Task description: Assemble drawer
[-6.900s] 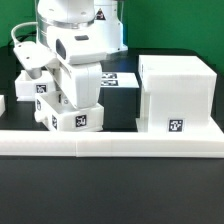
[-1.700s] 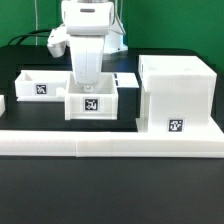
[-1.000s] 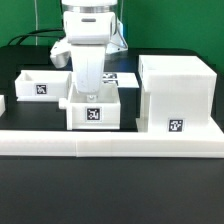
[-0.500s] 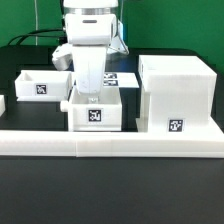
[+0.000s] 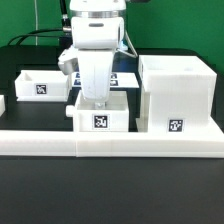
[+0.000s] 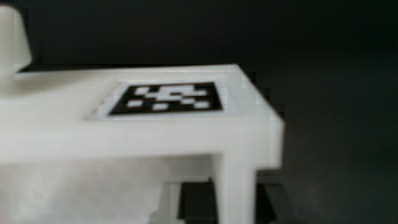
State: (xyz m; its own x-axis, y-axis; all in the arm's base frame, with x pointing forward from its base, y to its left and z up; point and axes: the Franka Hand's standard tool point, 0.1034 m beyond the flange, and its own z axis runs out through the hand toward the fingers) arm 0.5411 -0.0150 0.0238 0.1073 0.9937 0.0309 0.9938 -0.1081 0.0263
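My gripper (image 5: pixel 98 99) is shut on the back wall of a small white open drawer box (image 5: pixel 100 117) with a black-and-white tag on its front. The box sits low on the table, just off the exterior view's left of the large white drawer cabinet (image 5: pixel 178 92). In the wrist view the tagged wall of the box (image 6: pixel 169 100) crosses the left and middle of the frame. My dark fingers (image 6: pixel 206 200) clamp a thin white wall between them, and my gripper (image 6: pixel 240 205) is closed on it.
A second white drawer box (image 5: pixel 40 84) stands at the exterior view's left. The marker board (image 5: pixel 124 77) lies behind my arm. A long white rail (image 5: pixel 110 145) runs along the front. A small white part (image 5: pixel 2 103) shows at the left edge.
My gripper has carried the drawer box forward toward the rail and to the exterior view's right, closer to the cabinet. Earlier the box was held tilted at the left.
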